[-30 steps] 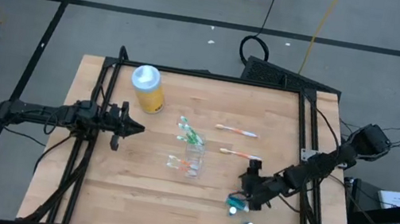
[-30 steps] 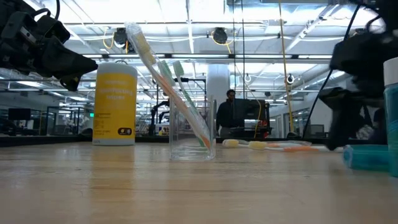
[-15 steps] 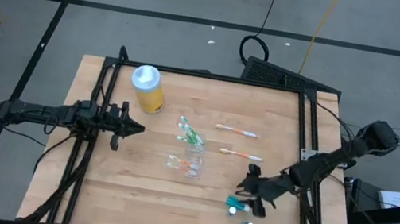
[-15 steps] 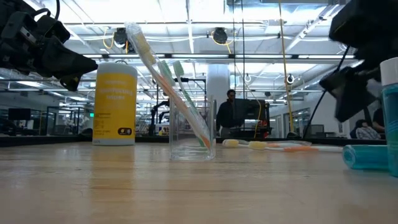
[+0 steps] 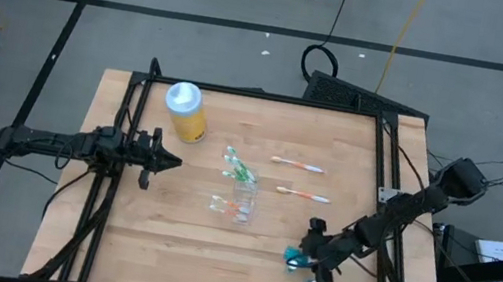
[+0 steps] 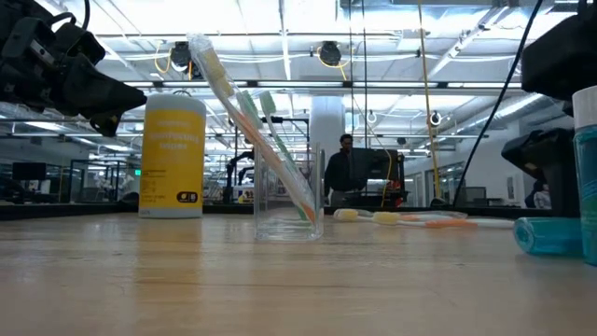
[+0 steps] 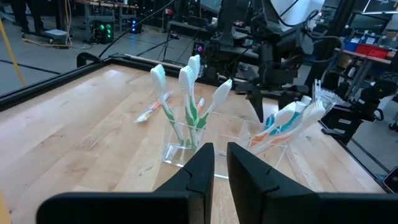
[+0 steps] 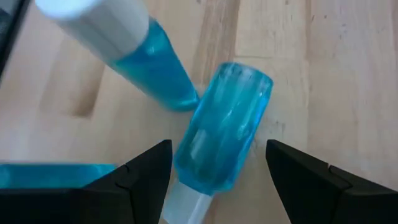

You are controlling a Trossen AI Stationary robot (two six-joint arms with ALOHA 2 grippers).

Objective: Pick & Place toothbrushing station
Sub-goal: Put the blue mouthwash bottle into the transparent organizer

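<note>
Right end effector [image 5: 315, 259] spread wide over a lying teal tube [image 8: 222, 124], grasping nothing.
Right wrist view shows the tube between its fingers; overhead the arm hides most of it; the tube's cap is cut off.

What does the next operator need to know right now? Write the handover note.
Right end effector: open, straddling a lying teal tube, not yet gripped; another tube stands beside it.
Left end effector: shut, waiting at the table's left edge.
Done: several toothbrushes stand in the clear cup.
Left: two toothbrushes still lie on the table; the tubes are unplaced.
</note>
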